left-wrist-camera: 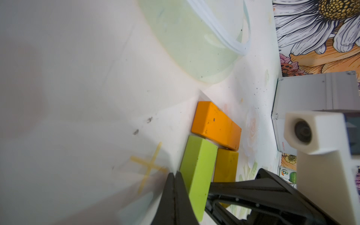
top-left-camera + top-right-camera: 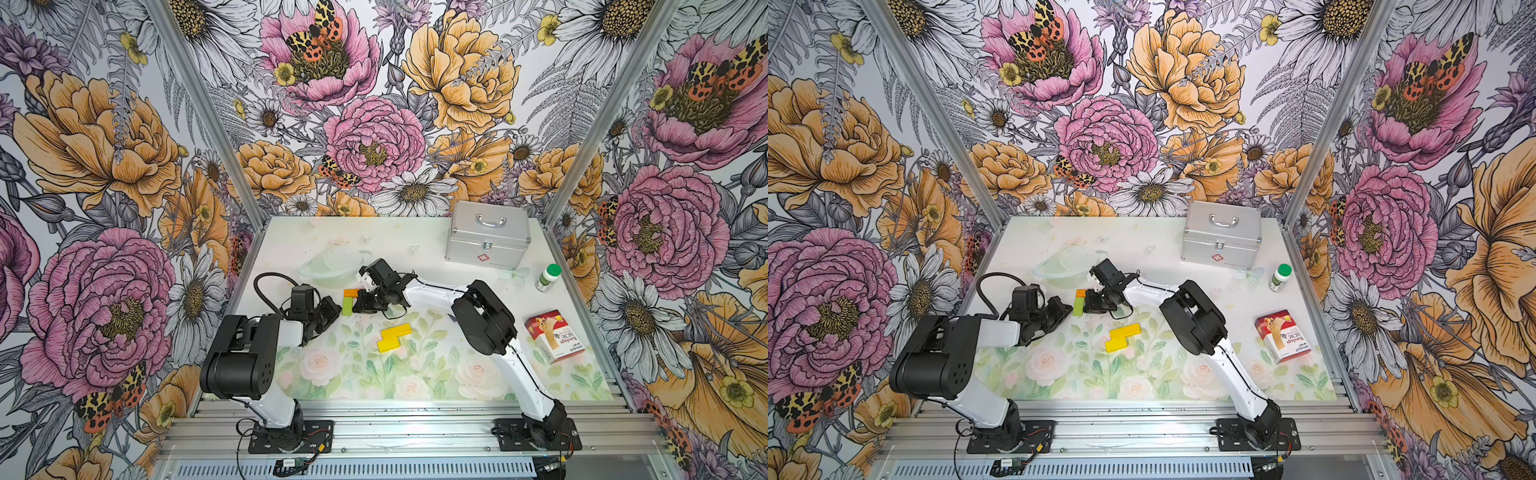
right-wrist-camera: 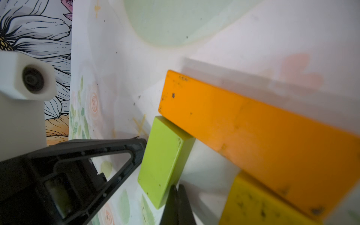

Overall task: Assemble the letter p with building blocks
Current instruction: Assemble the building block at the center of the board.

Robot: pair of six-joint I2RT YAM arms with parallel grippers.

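Flanking the green block on the table, left hand and right hand sit clenched, holding nothing; the orange block lies across its far end, a yellow block just beside.

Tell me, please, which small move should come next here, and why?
Probably draw the right gripper back from the green block and open it toward the loose yellow blocks: it and the left gripper are shut, empty, and the loop under the orange block looks unclosed.

Orange block blurred and cut by the frame edge, mustard block partly out of frame
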